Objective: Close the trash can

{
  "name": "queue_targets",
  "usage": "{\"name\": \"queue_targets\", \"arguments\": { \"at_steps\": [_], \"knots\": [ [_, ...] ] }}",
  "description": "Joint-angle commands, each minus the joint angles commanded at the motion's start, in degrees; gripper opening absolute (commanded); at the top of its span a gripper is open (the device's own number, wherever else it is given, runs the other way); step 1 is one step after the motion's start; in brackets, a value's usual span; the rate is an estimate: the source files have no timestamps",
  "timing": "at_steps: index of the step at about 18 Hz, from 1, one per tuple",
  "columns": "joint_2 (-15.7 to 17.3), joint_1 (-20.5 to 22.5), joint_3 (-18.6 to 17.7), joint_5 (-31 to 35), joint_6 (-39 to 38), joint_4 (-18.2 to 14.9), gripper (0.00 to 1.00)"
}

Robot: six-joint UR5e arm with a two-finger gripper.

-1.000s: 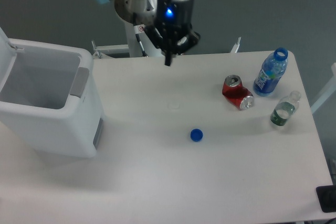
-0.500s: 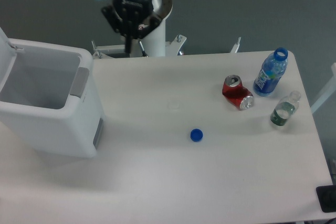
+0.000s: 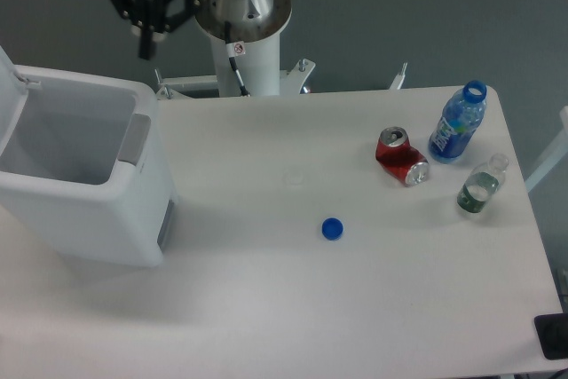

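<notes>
The end effector (image 3: 146, 49), fingers pressed together and holding nothing, hangs high, with the open trash can (image 3: 84, 175) just below and left, probably so it can reach the raised lid (image 3: 7, 73).

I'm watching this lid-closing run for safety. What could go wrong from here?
The trash can stands open, its lid upright at the picture's left edge and mostly out of view, so the gripper may misjudge contact. The gripper hangs above the bin's back rim and could clip it while descending. A hard push might slide the bin along the table.
</notes>
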Motion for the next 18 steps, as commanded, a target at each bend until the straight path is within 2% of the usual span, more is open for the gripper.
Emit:
{"name": "queue_targets", "arguments": {
  "at_steps": [4, 6, 13, 18],
  "knots": [
    [3.4, -1.6, 0.2, -3.5, -1.3, 0.1, 0.04],
    [4.1, -2.6, 0.1, -4.3, -1.3, 0.0, 0.04],
    [3.7, -6.7, 0.3, -8.5, -0.6, 0.4, 0.04],
    [1.4, -9.8, 0.4, -8.6, -0.5, 2.2, 0.04]
  ]
}}
